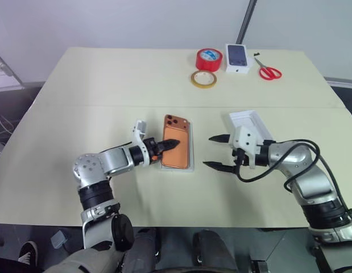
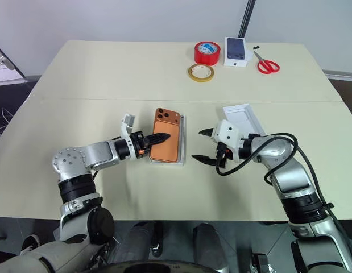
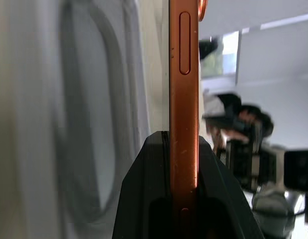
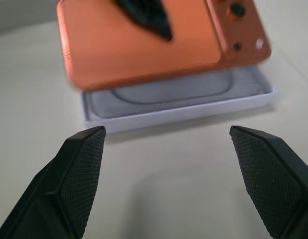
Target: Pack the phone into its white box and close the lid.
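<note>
The left gripper [image 1: 169, 144] is clamped on the phone [image 1: 177, 142], one black finger across its back, the other under it; the left wrist view shows the copper edge [image 3: 183, 99] pinched between the two pads. The phone is copper-orange with rounded corners, back up, its square camera cluster at the far corner. It sits over the white box [image 4: 183, 107], a shallow tray with low white walls and a grey floor. In the right wrist view the phone appears lifted slightly off the tray floor, though blur makes this uncertain.

The right gripper [image 1: 216, 152] stands just right of the box, fingers spread wide, holding nothing, tips pointing toward the phone. Behind it lies the lid [image 1: 251, 123], a white shell, open side up, partly hidden by the wrist.

The table [image 1: 107, 79] is pale cream with a seam across its middle. At its far side: a yellow tape ring [image 1: 203, 79], a red tape roll [image 1: 209, 58], a small white box with a dark phone picture [image 1: 238, 58], and red-handled scissors [image 1: 268, 71]. Beyond is a grey wall and dark floor.
</note>
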